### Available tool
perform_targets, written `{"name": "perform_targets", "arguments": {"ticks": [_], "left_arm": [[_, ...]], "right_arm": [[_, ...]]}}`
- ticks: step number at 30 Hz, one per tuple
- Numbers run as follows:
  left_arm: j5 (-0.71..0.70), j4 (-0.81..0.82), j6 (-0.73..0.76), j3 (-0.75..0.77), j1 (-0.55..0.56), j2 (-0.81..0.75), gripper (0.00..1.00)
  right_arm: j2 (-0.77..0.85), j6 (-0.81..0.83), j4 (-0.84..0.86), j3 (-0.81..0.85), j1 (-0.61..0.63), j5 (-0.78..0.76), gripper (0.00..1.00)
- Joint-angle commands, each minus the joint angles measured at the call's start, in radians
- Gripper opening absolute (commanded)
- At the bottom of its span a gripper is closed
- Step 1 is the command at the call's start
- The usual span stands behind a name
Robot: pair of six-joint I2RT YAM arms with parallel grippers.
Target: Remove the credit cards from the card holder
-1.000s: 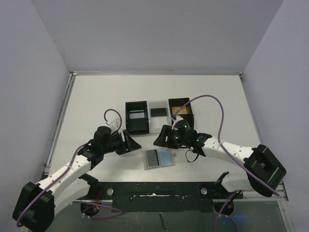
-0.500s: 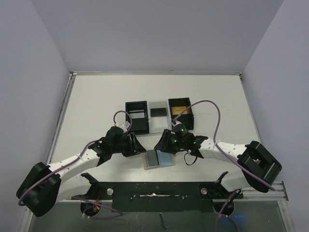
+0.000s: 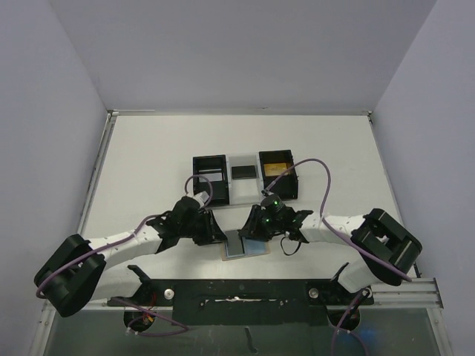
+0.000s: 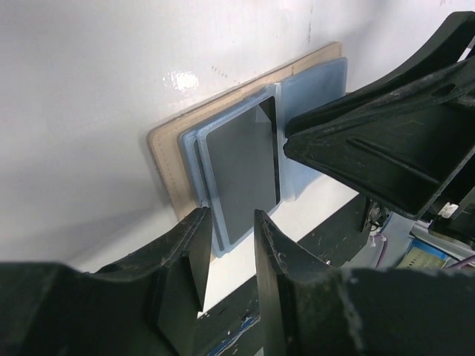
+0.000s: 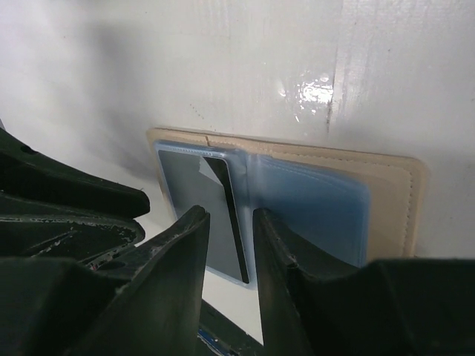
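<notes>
Card holder (image 3: 257, 243) open and flat on the white table (image 3: 148, 163), at lower centre of the overhead view, just above the arm bases. Tan border, with two blue-grey panels side by side inside. Dark card (image 4: 241, 174) tucked into the left-hand panel as seen from overhead. Right-hand panel (image 5: 312, 208) pale blue, its contents hard to make out, possibly only a clear pocket.

Left gripper (image 3: 217, 233) low at the holder's left edge, arm stretched in from the lower left of the frame. Jaws parted by a narrow slot, pinching nothing. In the left wrist view, fingers (image 4: 185, 256) at the bottom of the frame, slot lined up with the dark card's near end. Contact between tips and holder: cannot tell.

Right gripper (image 3: 250, 227) low over the holder's upper edge, arm stretched in from the right of the frame. Jaws likewise narrowly parted, clamping nothing. In the right wrist view, fingers (image 5: 278, 252) at bottom centre, slot over the dark card's inner long edge.

Grippers near each other, facing across the holder, not touching.

Row of two black bins with a white one between them, above the holder, near mid-frame, apart from both grippers. Holds a pale card in the left bin, a dark one in the middle and a yellow one in the right.
</notes>
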State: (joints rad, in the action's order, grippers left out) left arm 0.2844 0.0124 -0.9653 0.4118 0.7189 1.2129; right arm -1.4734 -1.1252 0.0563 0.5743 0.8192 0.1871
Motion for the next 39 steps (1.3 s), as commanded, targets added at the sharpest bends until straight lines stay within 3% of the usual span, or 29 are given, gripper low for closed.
{"name": "perform_targets", "arguments": {"ticks": [1, 8, 14, 22, 29, 39], "left_arm": [[-0.018, 0.047, 0.025, 0.089, 0.022, 0.042, 0.27], [-0.027, 0.02, 0.078, 0.138, 0.054, 0.141, 0.25], [-0.119, -0.137, 0.121, 0.191, 0.079, 0.194, 0.2], [-0.132, -0.126, 0.071, 0.153, 0.1, 0.134, 0.27], [-0.14, -0.222, 0.114, 0.2, 0.104, 0.07, 0.34], [-0.058, -0.045, 0.082, 0.157, 0.105, 0.081, 0.31]], "right_arm": [[-0.007, -0.02, 0.054, -0.012, 0.005, 0.007, 0.32], [-0.03, -0.03, 0.049, -0.016, 0.006, 0.004, 0.26], [0.009, -0.024, 0.041, -0.034, 0.006, -0.028, 0.23], [0.03, 0.034, 0.02, 0.009, 0.006, 0.011, 0.24], [0.029, 0.041, 0.042, 0.02, 0.006, 0.058, 0.25], [-0.004, 0.027, 0.049, 0.02, 0.007, 0.071, 0.24]]}}
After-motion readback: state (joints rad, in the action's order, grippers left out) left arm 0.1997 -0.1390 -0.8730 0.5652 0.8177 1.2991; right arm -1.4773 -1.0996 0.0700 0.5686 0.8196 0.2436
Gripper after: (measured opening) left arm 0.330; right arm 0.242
